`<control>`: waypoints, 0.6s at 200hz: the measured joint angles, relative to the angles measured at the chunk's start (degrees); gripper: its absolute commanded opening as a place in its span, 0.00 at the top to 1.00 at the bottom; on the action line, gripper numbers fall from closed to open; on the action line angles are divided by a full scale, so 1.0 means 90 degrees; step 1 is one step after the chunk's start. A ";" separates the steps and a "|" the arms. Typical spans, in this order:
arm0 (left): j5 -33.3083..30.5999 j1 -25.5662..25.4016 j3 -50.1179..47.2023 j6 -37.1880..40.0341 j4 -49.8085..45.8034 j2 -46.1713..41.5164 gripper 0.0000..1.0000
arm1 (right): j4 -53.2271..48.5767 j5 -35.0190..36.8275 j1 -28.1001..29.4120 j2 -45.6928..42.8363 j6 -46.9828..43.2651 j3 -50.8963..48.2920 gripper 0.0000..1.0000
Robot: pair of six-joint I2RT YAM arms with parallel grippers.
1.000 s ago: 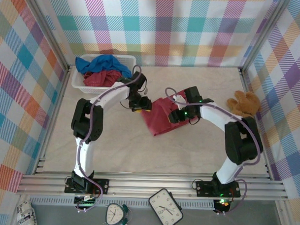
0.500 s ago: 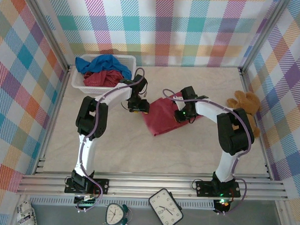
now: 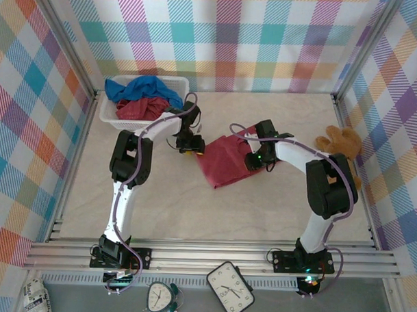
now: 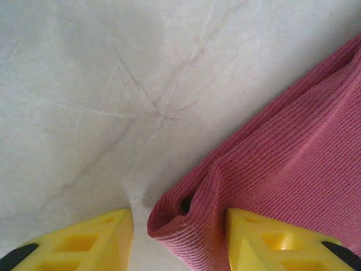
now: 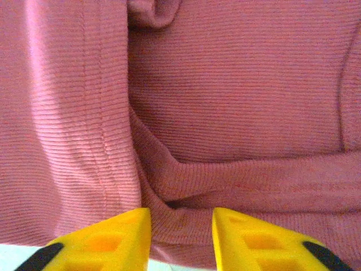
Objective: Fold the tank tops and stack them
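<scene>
One dark red tank top point(image 3: 225, 162) lies folded on the table's middle. My left gripper point(image 3: 188, 147) is at its left corner. In the left wrist view the yellow fingers point(image 4: 84, 244) stand apart, the left gripper point(image 4: 179, 243) open around the rolled corner of the red cloth point(image 4: 293, 152); the left finger is clear of it. My right gripper point(image 3: 253, 162) is low over the top's right edge. In the right wrist view it point(image 5: 181, 240) is open, a ridge of red cloth point(image 5: 225, 84) between its fingers. A blue tank top point(image 3: 139, 87) and another dark red one point(image 3: 138, 109) lie in the basket.
The white mesh basket point(image 3: 106, 115) stands at the back left, close behind the left arm. A brown teddy bear point(image 3: 340, 143) lies at the right edge of the table. Checked walls close in the left, back and right sides. Clocks point(image 3: 230, 288) lie below the front rail.
The left gripper has shifted slightly left to the top's corner. The right gripper has partly closed, moving a little right. The raised fold on the top has flattened.
</scene>
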 measured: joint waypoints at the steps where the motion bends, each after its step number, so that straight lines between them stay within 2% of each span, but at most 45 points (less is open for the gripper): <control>1: 0.0002 0.0000 0.0000 -0.0002 0.0000 0.0002 0.58 | 0.0002 0.0007 0.0000 -0.0017 -0.0005 -0.0002 0.59; 16: 0.0022 0.0002 0.0022 0.0019 -0.0022 0.0019 0.63 | 0.0024 0.0036 0.0075 -0.0403 -0.0078 -0.0109 0.55; 35: 0.0104 0.0002 0.0044 0.0007 -0.0046 0.0051 0.75 | 0.0216 -0.0041 0.0364 -0.1010 -0.0211 -0.0367 0.51; 74: 0.0359 -0.0051 0.0080 -0.0019 -0.0151 0.0068 0.94 | 0.1110 -0.0289 0.1683 -0.1749 -0.0481 -0.1277 0.41; 120: 0.0527 -0.0107 0.0095 -0.0034 -0.0347 0.0063 0.98 | 0.1722 0.0345 0.3305 -0.1044 -0.1112 -0.1535 0.33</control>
